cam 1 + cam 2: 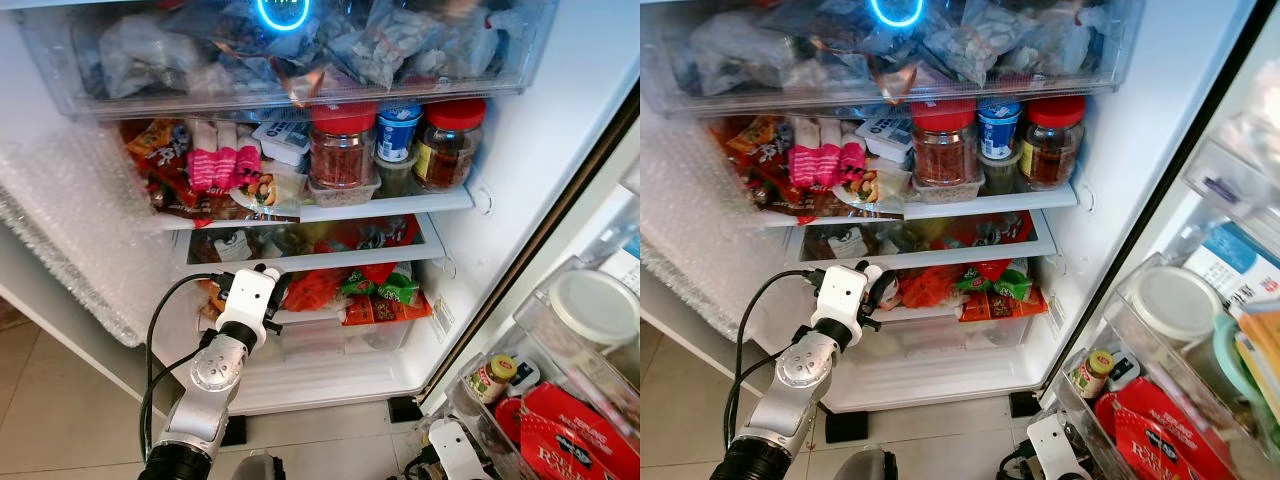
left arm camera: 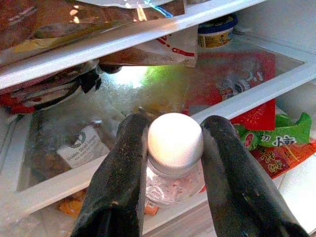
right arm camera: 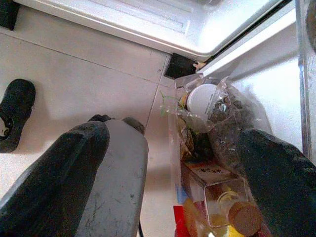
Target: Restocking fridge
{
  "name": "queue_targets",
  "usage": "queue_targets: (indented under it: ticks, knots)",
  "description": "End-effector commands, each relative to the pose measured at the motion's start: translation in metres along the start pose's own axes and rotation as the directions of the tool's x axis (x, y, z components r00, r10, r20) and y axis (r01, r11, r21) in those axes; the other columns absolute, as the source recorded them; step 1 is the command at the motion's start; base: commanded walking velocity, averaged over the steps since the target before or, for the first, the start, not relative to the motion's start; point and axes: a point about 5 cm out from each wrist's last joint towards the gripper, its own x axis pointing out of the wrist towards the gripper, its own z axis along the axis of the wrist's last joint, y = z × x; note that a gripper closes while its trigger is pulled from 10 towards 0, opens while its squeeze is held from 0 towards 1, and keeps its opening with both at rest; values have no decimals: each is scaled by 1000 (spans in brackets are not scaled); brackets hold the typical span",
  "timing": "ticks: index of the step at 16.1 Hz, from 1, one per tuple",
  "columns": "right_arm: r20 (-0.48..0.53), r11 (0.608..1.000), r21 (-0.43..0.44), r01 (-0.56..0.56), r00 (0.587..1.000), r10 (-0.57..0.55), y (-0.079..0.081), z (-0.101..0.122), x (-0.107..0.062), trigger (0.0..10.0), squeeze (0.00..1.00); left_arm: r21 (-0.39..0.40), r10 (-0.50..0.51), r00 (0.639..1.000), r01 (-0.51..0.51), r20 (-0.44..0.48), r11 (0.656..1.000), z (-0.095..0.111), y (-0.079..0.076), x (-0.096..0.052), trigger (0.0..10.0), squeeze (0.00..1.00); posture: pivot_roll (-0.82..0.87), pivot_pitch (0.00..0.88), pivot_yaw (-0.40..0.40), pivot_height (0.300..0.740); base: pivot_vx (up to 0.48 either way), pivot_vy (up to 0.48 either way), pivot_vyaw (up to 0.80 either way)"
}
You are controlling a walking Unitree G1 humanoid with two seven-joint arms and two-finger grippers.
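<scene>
Left end effector (image 2: 173, 163) clamps small white-capped bottle (image 2: 175, 148), at fridge (image 1: 520, 150) lower shelf (image 1: 330, 258), seven o'clock. Not placed yet. Right end effector (image 3: 163, 168) spread wide, empty.

bottle (image 2: 174, 163) body visible btwn left tool (image 2: 173, 173) fingers, contents unclear.

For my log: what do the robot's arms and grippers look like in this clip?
The left arm is silver metal with a round joint, topped by a white boxy wrist housing; black cables loop along it. Its left gripper has two long, matte black fingers, lightly scuffed. The right gripper has the same black fingers, and a white housing shows at the right arm.
</scene>
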Motion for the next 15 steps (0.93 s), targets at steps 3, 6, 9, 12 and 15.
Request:
queue_targets:
  ticks: [3, 6, 9, 12, 15]
  knots:
    - [-18, 1000, 12, 0, 1000, 0, 0, -6, -1, 10000, 0, 10, 1, 1000, -1, 4, 1000, 0, 3, 0, 10000, 0, 42, 106, -19, 666, 0, 0, 0]
    - [-23, 1000, 9, -3, 1000, 3, 2, -6, -1, 10000, 0, 4, 10, 1000, -10, 2, 1000, -1, 4, 0, 10000, 0, 42, 106, -19, 666, 81, 0, 0]
    - [-22, 1000, 6, -6, 1000, 6, 3, -6, -1, 10000, 0, -1, 9, 1000, -9, 0, 1000, -1, 4, -1, 10000, 0, 44, 103, -17, 666, 247, 0, 0]
    - [-17, 1000, 7, -8, 1000, 8, 4, -6, -1, 10000, 0, -3, 7, 1000, -7, -1, 1000, -2, 4, -2, 10000, 0, 43, 100, -14, 666, 247, 0, 0]
    - [-11, 1000, 0, -13, 1000, 13, 5, -4, 0, 10000, 0, -8, 5, 1000, -5, -2, 1000, -2, 4, -2, 10000, 0, 41, 95, -12, 666, 246, 0, 0]
